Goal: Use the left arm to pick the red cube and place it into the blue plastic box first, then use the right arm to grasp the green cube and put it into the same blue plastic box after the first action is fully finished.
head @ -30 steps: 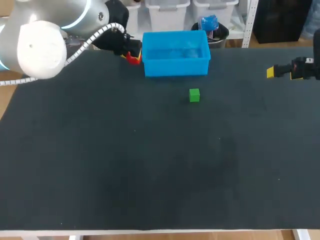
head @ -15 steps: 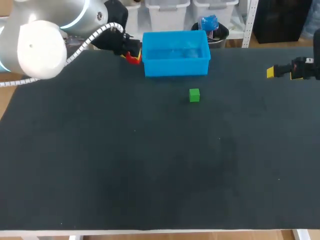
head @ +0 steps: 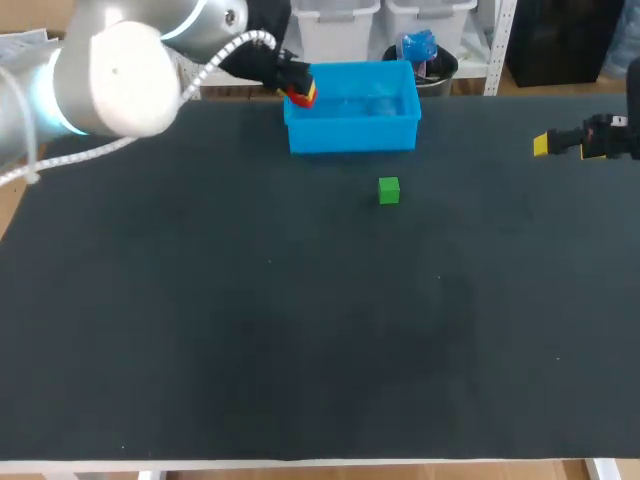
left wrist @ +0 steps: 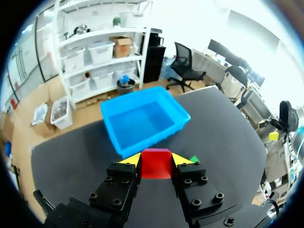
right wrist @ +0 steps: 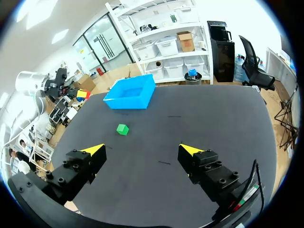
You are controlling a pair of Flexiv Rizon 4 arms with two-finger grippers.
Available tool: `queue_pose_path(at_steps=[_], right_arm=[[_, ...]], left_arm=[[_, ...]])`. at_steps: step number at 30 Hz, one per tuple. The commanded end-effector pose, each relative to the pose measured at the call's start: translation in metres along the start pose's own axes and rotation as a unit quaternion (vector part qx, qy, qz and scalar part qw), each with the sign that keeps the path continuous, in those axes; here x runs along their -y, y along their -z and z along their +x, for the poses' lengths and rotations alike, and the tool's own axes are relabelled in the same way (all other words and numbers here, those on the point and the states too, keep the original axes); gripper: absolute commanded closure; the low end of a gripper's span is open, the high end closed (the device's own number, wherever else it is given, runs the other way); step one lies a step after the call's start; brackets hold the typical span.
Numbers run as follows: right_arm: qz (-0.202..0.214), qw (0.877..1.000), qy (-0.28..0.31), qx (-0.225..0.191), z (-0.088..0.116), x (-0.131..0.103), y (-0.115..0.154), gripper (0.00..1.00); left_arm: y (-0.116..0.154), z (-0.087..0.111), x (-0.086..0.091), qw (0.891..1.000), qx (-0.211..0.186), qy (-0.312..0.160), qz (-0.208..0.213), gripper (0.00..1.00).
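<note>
The big black table point(head: 200, 350) has the blue plastic box point(head: 352, 132) at its far side. The left gripper point(left wrist: 156, 159) hangs at the box's left edge. The right gripper point(right wrist: 142, 150) is spread wide with nothing in it, well apart from the box, and it should wait. The red cube point(left wrist: 156, 165) is pinched between the left gripper's yellow tips, up in the air. I think it should go to the middle of the box, come down low, then be let go softly, so it does not bounce out. The little green cube point(head: 389, 190) sits on the table near the box.
</note>
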State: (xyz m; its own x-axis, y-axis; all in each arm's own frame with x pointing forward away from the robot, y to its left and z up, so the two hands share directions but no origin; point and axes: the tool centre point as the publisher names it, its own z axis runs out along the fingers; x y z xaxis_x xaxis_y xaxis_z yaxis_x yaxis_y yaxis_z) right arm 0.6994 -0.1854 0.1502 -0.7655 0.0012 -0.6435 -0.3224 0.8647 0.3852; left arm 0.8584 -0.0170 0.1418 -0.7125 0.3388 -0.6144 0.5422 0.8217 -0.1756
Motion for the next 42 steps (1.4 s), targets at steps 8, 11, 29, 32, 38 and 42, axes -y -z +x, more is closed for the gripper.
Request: queue_pose_path(at_steps=[8, 11, 29, 32, 38, 42], right_arm=[[0.001, 1.0, 0.0, 0.0, 0.0, 0.0, 0.0, 0.0], [0.001, 1.0, 0.0, 0.0, 0.0, 0.0, 0.0, 0.0], [0.001, 1.0, 0.0, 0.0, 0.0, 0.0, 0.0, 0.0], [0.001, 1.0, 0.0, 0.0, 0.0, 0.0, 0.0, 0.0], [0.001, 1.0, 0.0, 0.0, 0.0, 0.0, 0.0, 0.0], [0.001, 1.0, 0.0, 0.0, 0.0, 0.0, 0.0, 0.0]], left_arm=[[-0.067, -0.057, -0.021, 1.0, -0.009, -0.015, 0.016, 1.0], [-0.073, -0.061, -0.026, 1.0, -0.008, -0.017, 0.019, 1.0], [-0.121, -0.067, -0.048, 0.999, -0.04, -0.004, 0.002, 1.0], [-0.127, -0.065, -0.051, 0.999, -0.047, 0.001, -0.004, 1.0], [-0.142, -0.057, -0.055, 0.998, -0.067, 0.008, -0.01, 1.0], [-0.146, -0.053, -0.054, 0.997, -0.078, 0.01, -0.015, 1.0]])
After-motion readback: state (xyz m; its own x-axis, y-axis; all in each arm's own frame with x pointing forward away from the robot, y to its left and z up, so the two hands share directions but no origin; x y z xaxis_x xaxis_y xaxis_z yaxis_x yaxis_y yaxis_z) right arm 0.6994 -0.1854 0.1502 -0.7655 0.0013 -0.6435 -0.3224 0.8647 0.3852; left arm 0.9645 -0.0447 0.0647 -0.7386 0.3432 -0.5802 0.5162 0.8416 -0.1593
